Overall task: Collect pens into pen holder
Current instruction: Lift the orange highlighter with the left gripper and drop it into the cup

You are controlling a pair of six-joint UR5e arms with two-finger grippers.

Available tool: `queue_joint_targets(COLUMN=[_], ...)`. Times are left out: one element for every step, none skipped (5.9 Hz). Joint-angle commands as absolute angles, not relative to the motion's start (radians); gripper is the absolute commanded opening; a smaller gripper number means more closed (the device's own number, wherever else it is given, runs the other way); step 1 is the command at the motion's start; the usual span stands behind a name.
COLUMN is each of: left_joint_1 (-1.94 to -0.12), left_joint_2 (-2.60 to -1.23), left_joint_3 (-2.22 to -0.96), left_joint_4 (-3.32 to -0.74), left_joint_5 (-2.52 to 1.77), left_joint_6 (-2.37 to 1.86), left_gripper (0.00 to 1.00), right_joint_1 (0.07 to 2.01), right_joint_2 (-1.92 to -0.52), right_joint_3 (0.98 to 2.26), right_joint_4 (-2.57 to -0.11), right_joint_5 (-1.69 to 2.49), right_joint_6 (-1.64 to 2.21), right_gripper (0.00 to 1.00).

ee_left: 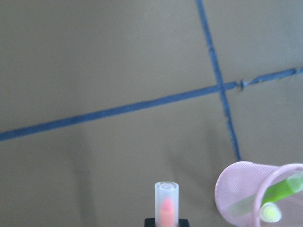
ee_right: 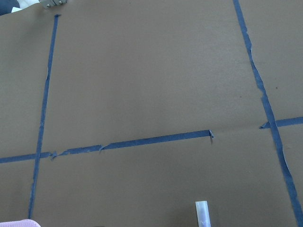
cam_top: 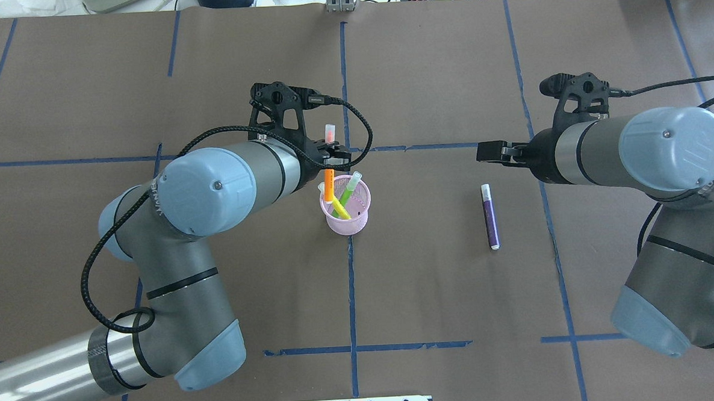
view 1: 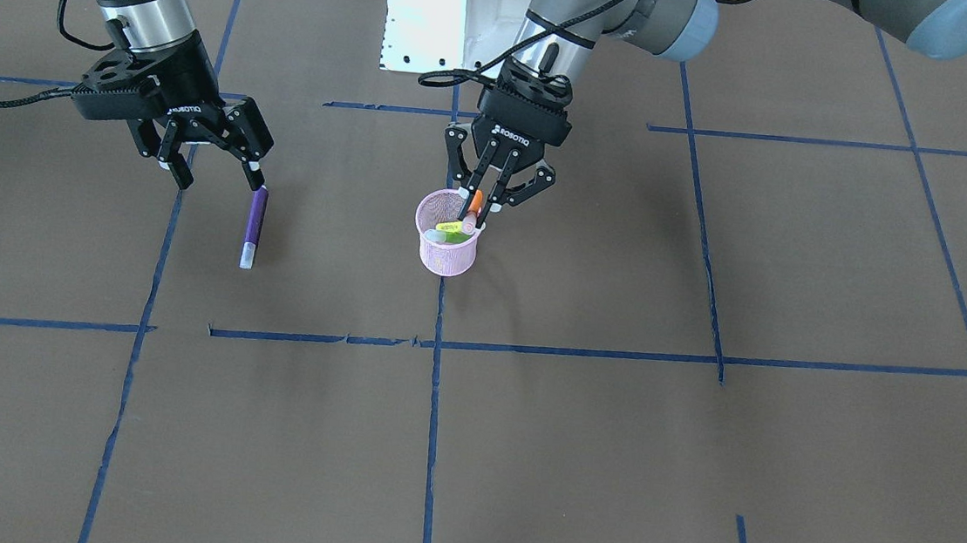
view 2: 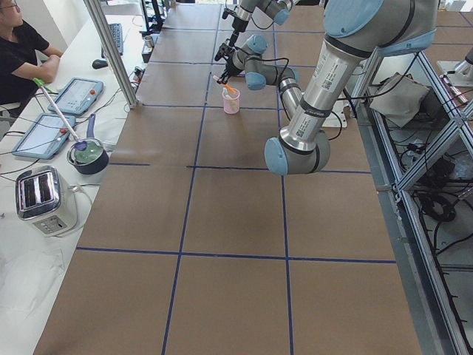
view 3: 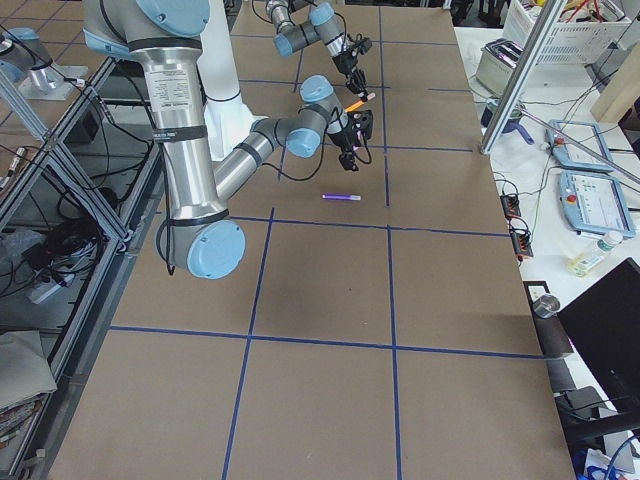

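The pink mesh pen holder (view 1: 447, 255) stands near the table's middle, and the green pen (view 1: 453, 233) leans inside it. My left gripper (view 1: 478, 208) is just above the holder's rim, shut on the orange pen (view 1: 474, 203), whose lower end is still above the holder's mouth. Overhead, the orange pen (cam_top: 329, 186) is held above the holder's edge beside the green pen (cam_top: 347, 194). The purple pen (view 1: 254, 225) lies flat on the table. My right gripper (view 1: 220, 178) is open and empty, directly above the purple pen's far end (cam_top: 489, 216). The left wrist view shows the orange pen's cap (ee_left: 166, 202) and the holder (ee_left: 236, 189).
Brown table paper with blue tape lines (view 1: 434, 407) surrounds everything. The white robot base (view 1: 436, 14) is at the table's robot side. An operator (view 2: 22, 52) sits by tablets, a toaster (view 2: 44, 200) and other items on a side desk beyond the table's far edge.
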State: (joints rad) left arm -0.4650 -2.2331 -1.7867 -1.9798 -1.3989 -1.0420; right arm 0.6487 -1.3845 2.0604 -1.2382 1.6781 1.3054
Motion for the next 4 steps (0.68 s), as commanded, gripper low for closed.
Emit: queue_joint_targets(left_joint_1=[-0.389,-0.377,-0.377,-0.377], left_joint_2=[-2.252,-2.25,-2.252,-2.25], left_joint_3=[-1.764,-1.729,-1.695,-1.678], left_joint_4=[-2.011,-2.047,-2.086,-2.095], left_joint_5=[-1.268,-1.244,-1.236,-1.236], left_joint_6=[-1.045,-1.04,-1.04,-1.04], left_gripper=[0.0,0.0,0.0,0.04], right_joint_1=[0.649,0.649,0.649,0.647], right_joint_2=[-1.394,-1.4,-1.404,-1.405], right_joint_3=[2.063,2.06,2.06,2.057], right_joint_4=[-1.238,-1.238,-1.238,-1.238], right_joint_5=[1.674,1.672,1.672,1.672], right_joint_6=[1.305,1.305,1.305,1.305], right_gripper=[1.0,1.0,1.0,1.0])
